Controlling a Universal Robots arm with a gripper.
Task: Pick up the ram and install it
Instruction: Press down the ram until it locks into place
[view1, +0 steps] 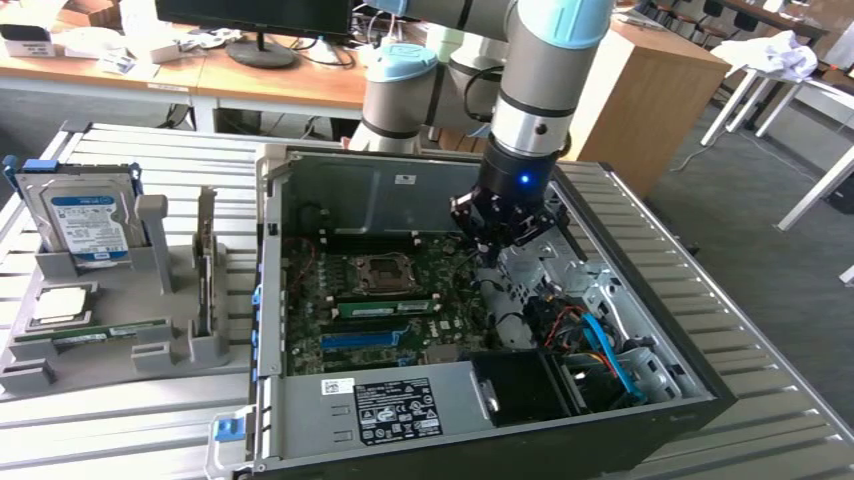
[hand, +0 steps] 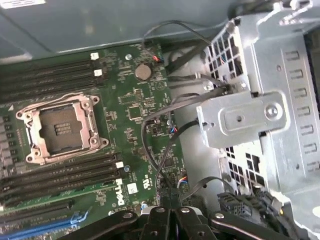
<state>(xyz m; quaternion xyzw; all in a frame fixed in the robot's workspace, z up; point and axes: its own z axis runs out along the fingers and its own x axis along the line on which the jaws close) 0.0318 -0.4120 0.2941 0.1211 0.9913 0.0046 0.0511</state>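
Note:
The ram (view1: 94, 334), a long thin green stick, lies in the grey holder (view1: 160, 352) on the exterior view's left, outside the computer case. My gripper (view1: 497, 256) hangs inside the open case (view1: 641, 300) over the motherboard (view1: 350, 322), to the exterior view's right of the empty processor socket (view1: 379, 273) and far from the ram. In the wrist view its black fingers (hand: 159, 226) meet, shut with nothing between them, above the board's edge beside the socket (hand: 61, 128) and the dark memory slots (hand: 60, 176). Another green stick (view1: 384, 307) sits in a slot below the socket.
A silver hard drive (view1: 86, 226) stands upright in the holder, with a square silver chip (view1: 60, 304) below it. A metal drive cage (hand: 270, 115) and loose cables (hand: 165, 150) lie close to the gripper. The case rests on a ribbed metal table (view1: 134, 420).

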